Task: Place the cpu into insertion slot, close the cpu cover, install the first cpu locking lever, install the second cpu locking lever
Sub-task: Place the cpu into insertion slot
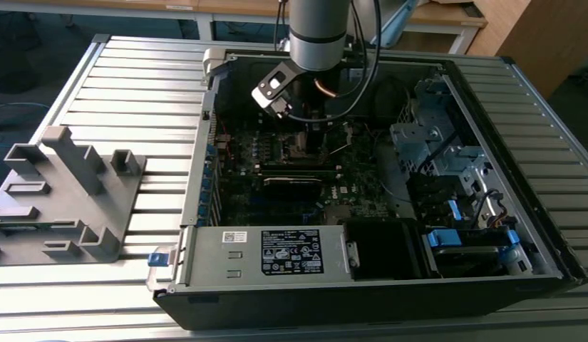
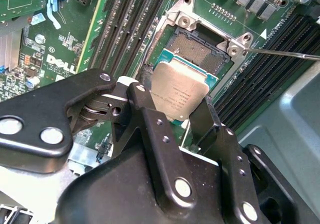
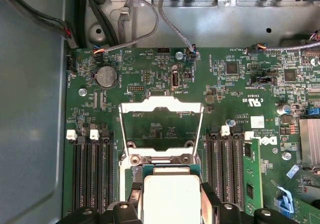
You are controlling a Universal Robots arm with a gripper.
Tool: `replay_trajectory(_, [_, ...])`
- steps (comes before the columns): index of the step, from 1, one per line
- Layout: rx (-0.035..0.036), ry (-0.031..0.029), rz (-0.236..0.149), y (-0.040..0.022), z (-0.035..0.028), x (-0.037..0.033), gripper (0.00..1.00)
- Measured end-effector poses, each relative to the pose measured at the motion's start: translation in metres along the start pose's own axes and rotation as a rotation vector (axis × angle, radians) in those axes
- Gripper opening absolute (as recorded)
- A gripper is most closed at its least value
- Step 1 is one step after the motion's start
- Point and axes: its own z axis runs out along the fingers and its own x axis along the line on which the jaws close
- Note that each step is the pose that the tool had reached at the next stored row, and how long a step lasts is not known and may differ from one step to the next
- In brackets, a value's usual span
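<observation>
Grip was my first check: the gripper (image 2: 172, 99) was clamped on the cpu (image 2: 182, 86), a finger on each of two opposite edges, metal top showing in both wrist views. It hung in the upper middle of the exterior view, inside the open computer case (image 1: 370, 303). The chip sat just over the near edge of the insertion slot (image 2: 200, 46) and looked not yet seated. The cpu cover (image 3: 161, 103) stood swung open beyond the socket, and a thin locking lever (image 2: 280, 53) stuck out to one side. I judged the placement needed the chip level and square to the socket frame, lowered straight with no sideways drag across the contacts.
</observation>
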Motion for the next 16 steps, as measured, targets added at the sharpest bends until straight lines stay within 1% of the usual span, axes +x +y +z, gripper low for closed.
replay_trajectory(2, [0.0,0.0,0.0,-0.0004,0.001,0.0002,0.54])
replay_trajectory(5, [0.0001,-0.0001,0.0,-0.0007,0.0043,0.0005,0.54])
replay_trajectory(11, [0.0002,-0.0001,-0.001,-0.001,0.0049,0.0035,0.54])
replay_trajectory(16, [0.0,0.0018,-0.024,-0.0024,0.0063,0.0057,0.54])
